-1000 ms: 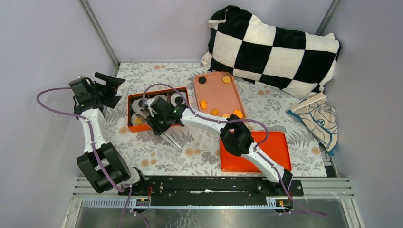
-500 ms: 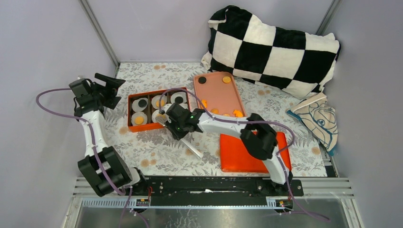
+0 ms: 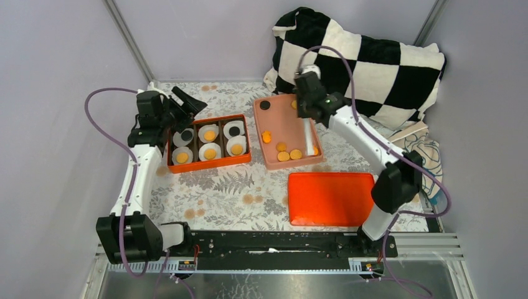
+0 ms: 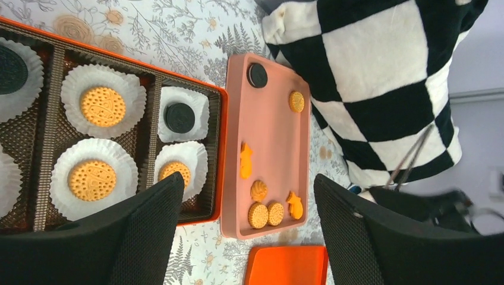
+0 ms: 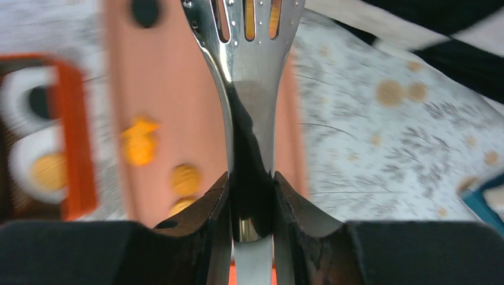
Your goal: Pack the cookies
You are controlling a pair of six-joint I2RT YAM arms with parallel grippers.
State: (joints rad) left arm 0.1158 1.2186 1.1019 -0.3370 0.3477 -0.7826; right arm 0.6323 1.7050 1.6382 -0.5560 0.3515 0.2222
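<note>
Tabletop [image 3: 218,187], box [image 3: 208,162] rim beside cookies [image 3: 283,156] tray [image 3: 283,121]

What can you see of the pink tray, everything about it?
The pink tray is a shallow rectangle with rounded corners and a raised rim, seemingly plastic. It lies flat on the floral tablecloth, close beside the orange box, its far end by the checkered pillow. Loose cookies lie in it: one black, the rest orange. Metal tongs in the right hand hang over it.

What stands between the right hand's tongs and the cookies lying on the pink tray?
Nothing visible does. The right hand, shut on metal tongs, hangs above the pink tray, where the cookies lie uncovered.
</note>
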